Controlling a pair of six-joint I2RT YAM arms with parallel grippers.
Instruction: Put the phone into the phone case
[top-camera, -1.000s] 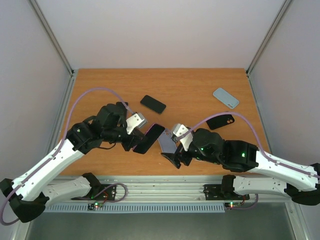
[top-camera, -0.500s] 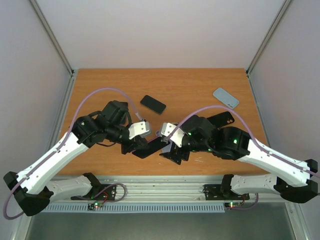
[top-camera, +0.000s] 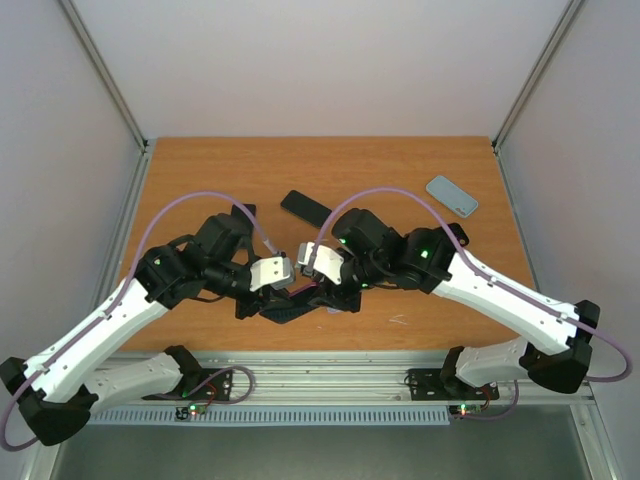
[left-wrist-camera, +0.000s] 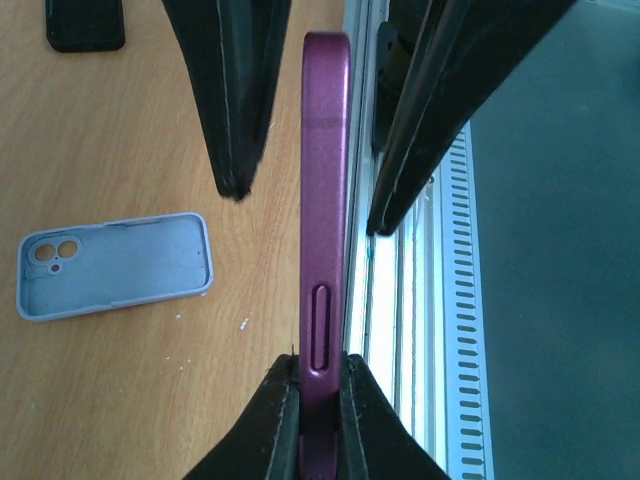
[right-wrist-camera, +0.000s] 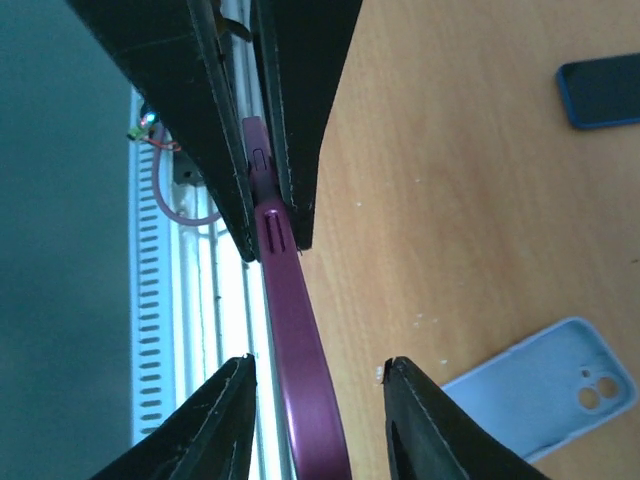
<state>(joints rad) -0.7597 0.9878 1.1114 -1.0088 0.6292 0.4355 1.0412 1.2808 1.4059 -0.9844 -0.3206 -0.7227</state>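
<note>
1. Left wrist view: my left gripper (left-wrist-camera: 322, 362) is clamped across the broad faces of the phone case (left-wrist-camera: 326, 180). The case is magenta and shows edge-on, with a long moulded side button just past my fingertips. Its long axis runs straight from me to my right gripper (left-wrist-camera: 305, 210), whose fingers stand apart on either side of the far end. The case hangs in the air above the tabletop (left-wrist-camera: 150, 380). A light-blue case (left-wrist-camera: 115, 265) lies hollow side up, well apart.
2. Right wrist view: the same axis runs from between my spread right fingers up to the closed left ones, with a gap on each side of me. The free end is nearer my right gripper. Only the edge shows, so I cannot tell whether the phone is seated inside. A dark phone (right-wrist-camera: 605, 90) lies flat, well apart.
3. Top view: both grippers meet tip to tip near the front centre, with the case between them, held up in the air. I judge the next move depends on my right gripper closing squarely across that axis.
</note>
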